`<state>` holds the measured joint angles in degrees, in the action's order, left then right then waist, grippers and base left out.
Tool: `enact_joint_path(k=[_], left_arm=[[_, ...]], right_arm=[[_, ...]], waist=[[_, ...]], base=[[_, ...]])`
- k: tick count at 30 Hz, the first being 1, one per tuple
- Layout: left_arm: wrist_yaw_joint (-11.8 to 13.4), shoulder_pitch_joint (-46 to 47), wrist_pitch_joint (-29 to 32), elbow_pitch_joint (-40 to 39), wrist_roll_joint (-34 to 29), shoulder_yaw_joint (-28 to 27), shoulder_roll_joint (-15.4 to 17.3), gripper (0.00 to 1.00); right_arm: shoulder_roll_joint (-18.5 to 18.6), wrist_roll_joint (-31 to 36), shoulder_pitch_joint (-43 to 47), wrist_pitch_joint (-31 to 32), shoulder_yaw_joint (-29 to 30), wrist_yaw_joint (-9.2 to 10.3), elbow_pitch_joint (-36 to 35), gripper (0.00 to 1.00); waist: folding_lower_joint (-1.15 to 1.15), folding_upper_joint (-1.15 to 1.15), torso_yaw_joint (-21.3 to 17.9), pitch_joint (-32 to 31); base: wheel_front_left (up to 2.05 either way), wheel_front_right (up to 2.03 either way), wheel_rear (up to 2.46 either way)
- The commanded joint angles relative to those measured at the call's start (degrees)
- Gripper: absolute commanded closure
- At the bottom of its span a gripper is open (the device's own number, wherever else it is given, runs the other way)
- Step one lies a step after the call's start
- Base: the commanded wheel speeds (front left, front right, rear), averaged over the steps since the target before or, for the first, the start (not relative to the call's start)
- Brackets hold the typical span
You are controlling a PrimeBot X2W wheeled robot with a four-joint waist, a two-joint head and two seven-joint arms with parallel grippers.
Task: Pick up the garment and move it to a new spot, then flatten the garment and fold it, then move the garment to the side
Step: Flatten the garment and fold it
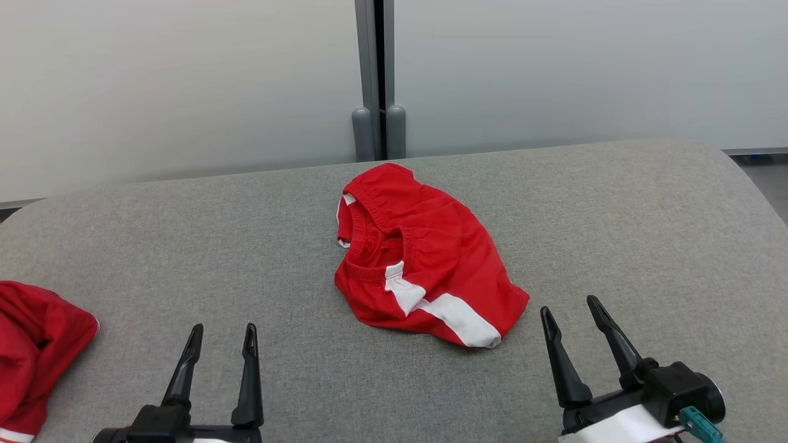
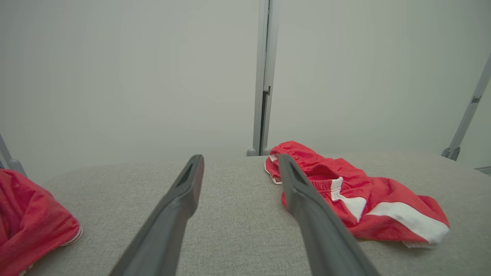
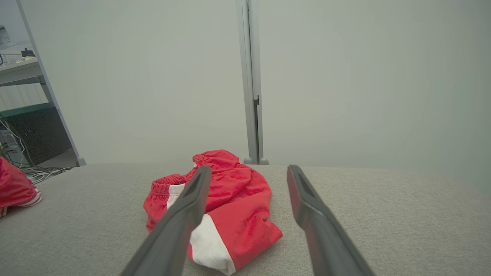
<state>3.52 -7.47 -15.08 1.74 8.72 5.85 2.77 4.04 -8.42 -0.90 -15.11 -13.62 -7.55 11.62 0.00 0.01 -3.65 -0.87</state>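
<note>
Two grippers: both at the near edge, each with its fingers spread wide and nothing between them.
Left gripper (image 1: 223,329): near left, apart from all cloth.
Right gripper (image 1: 569,306): near right, close to the near right corner of the shorts, not touching.
Red shorts (image 1: 425,258): crumpled in the middle of the grey table (image 1: 615,234), white stripe on the near side, waistband far left.
Other red cloth (image 1: 37,344): near left edge of the table.
Post (image 1: 375,80): far, behind the shorts.

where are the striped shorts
In the head view the shorts lie in the middle of the table, ahead of the left gripper and right gripper, nearer the right one.
</note>
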Motion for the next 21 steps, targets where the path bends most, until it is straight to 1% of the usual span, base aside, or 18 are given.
enact_joint_path(k=[1, 11, 15, 21], left_arm=[[-0.2, 0.1, -0.1, 0.1, -0.3, -0.2, 0.2, 0.00], [-0.3, 0.3, -0.1, 0.5, -0.7, 0.2, 0.2, 0.00], [-0.7, 0.9, -0.1, 1.1, -0.7, 0.3, 0.2, 0.00], [-1.3, 1.9, -0.1, 1.8, -2.3, 0.8, 0.2, 0.00]], right_arm=[[0.2, -0.3, 0.3, 0.0, -0.1, 0.12, 0.0, 0.00], [0.5, -0.5, 0.3, 0.0, -0.4, 0.12, 0.2, 0.00], [0.6, -0.5, 0.1, 0.0, -0.6, 0.12, 0.2, 0.00], [0.6, -0.4, -0.4, 0.0, -0.8, 0.12, -0.1, 0.00]], waist=[[0.00, -0.01, 0.0, 0.0], [0.00, -0.01, -0.1, -0.1], [0.00, -0.01, -0.4, 0.1], [0.00, -0.01, -1.3, 0.9]], base=[[0.00, 0.00, 0.00], [0.00, 0.00, 0.00], [0.00, 0.00, 0.00], [0.00, 0.00, 0.00]])
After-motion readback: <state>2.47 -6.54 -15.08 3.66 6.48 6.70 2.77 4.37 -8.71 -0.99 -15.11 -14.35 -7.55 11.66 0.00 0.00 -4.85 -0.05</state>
